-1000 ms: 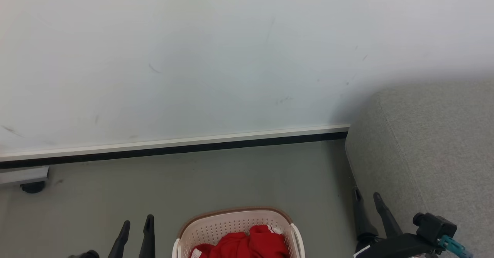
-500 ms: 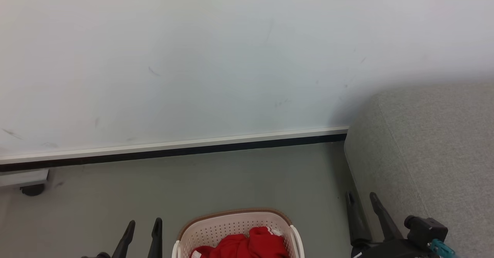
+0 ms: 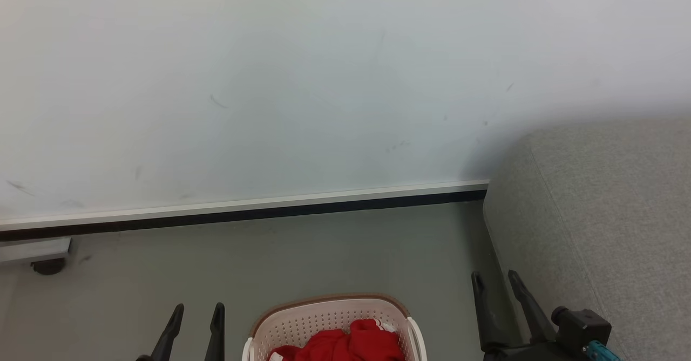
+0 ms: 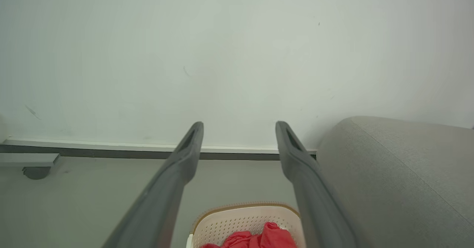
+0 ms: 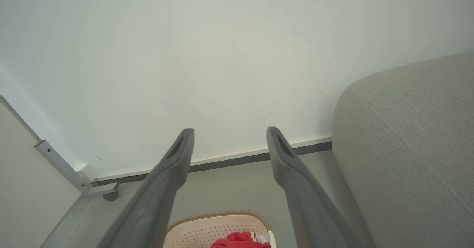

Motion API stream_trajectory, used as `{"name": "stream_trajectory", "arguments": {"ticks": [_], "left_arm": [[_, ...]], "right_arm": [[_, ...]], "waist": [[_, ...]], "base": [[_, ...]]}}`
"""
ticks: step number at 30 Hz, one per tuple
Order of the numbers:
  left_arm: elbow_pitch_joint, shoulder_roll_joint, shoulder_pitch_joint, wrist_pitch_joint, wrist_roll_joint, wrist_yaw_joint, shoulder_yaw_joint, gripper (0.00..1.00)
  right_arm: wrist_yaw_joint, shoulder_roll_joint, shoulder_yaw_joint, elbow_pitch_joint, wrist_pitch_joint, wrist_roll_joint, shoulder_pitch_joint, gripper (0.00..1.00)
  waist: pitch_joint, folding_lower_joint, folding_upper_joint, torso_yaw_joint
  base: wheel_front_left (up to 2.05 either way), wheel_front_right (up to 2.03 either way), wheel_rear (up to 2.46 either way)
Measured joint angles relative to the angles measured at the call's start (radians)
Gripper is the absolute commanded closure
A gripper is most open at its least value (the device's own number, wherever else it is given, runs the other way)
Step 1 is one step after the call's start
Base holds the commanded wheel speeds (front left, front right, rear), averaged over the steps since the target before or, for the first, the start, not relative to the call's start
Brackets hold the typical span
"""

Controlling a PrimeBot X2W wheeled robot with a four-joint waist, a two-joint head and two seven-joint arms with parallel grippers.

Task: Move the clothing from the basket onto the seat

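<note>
Basket (image 3: 302, 323): small cream-white perforated plastic tub with a brown rim band and white side handles, bottom centre of the head view, cut off by the lower edge.
Clothing (image 3: 351, 345): bright red soft fabric with a flash of white trim, bunched up inside the basket, and nothing is touching it.
Left gripper (image 3: 197, 311): two long dark fingers poking up at the lower left, just left of the basket, spread wide and empty. In its own wrist view the basket sits low between the fingers.
Right gripper (image 3: 494, 277): dark fingers at the lower right, parted and holding nothing, tips where floor meets seat in the frame. A black block (image 3: 580, 323) with a teal plug rides at the wrist.
Floor (image 3: 270, 264): plain grey-green, running across the middle band of the frame.
Seat (image 3: 604, 215): large light grey upholstered cushion block with a rounded edge and a stitched seam, on the right side, apart from the basket with floor between them.
Castor (image 3: 47, 266): dark wheel under a pale grey bar at the far left edge, near the foot of the wall.
Skirting (image 3: 270, 208): white strip over a black line, crossing from the left edge to the seat.
Wall (image 3: 270, 80): pale and lightly scuffed, across the upper half.
</note>
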Motion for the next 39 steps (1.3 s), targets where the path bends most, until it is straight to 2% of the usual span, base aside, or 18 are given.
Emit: {"name": "stream_trajectory", "arguments": {"ticks": [11, 24, 39], "left_arm": [[-0.010, 0.001, 0.014, -0.020, 0.097, 0.025, 0.004, 0.00], [-0.020, 0.002, 0.020, -0.041, 0.173, 0.027, 0.008, 0.00], [-0.020, 0.002, 0.020, -0.041, 0.190, 0.029, 0.016, 0.00]], "right_arm": [[0.000, 0.000, 0.022, -0.016, -0.019, -0.081, 0.004, 0.00], [0.000, 0.000, 0.041, -0.022, -0.040, -0.165, 0.016, 0.00], [0.000, 0.004, 0.032, -0.016, -0.040, -0.177, 0.016, 0.00]], "waist": [[-0.002, 0.0000, 0.0000, 0.004], [-0.002, 0.0000, 0.0000, 0.002], [0.009, 0.0001, 0.0000, -0.003]], "base": [[0.00, 0.00, 0.00], [0.00, 0.00, 0.00], [0.00, 0.00, 0.00]]}}
